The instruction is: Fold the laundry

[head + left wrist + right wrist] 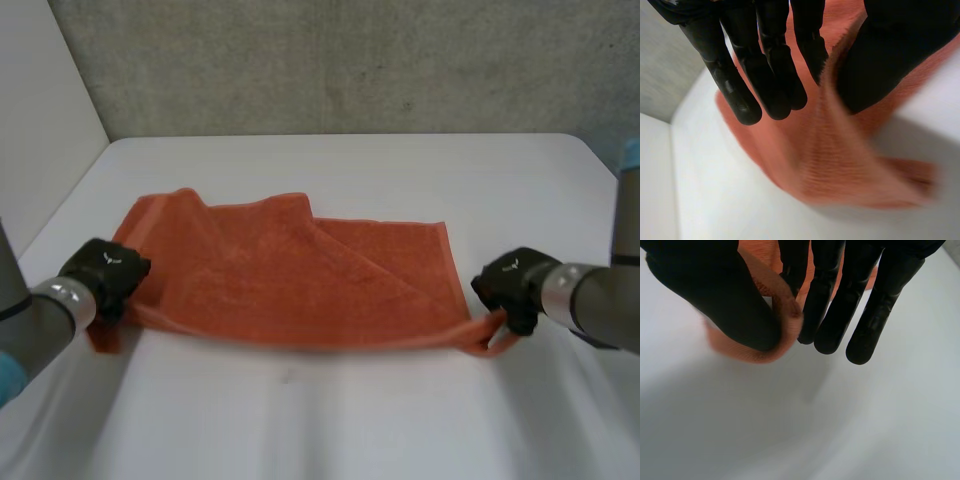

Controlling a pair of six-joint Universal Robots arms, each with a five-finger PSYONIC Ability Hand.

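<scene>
An orange towel (290, 275) lies across the middle of the white table (330, 420), its far edge rumpled with a flap folded over. My left hand (104, 272) is at the towel's near left corner. In the left wrist view its thumb (890, 55) and fingers (771, 65) pinch the cloth (840, 155), which hangs down from them. My right hand (507, 284) is at the near right corner. There the thumb (715, 295) presses a rolled bit of towel edge (785, 315) against the fingers (827, 300). The near edge is stretched between both hands, slightly off the table.
A grey wall (350, 60) runs behind the table's far edge, and a white panel (40, 110) stands along the left side. Bare tabletop stretches in front of the towel and behind it.
</scene>
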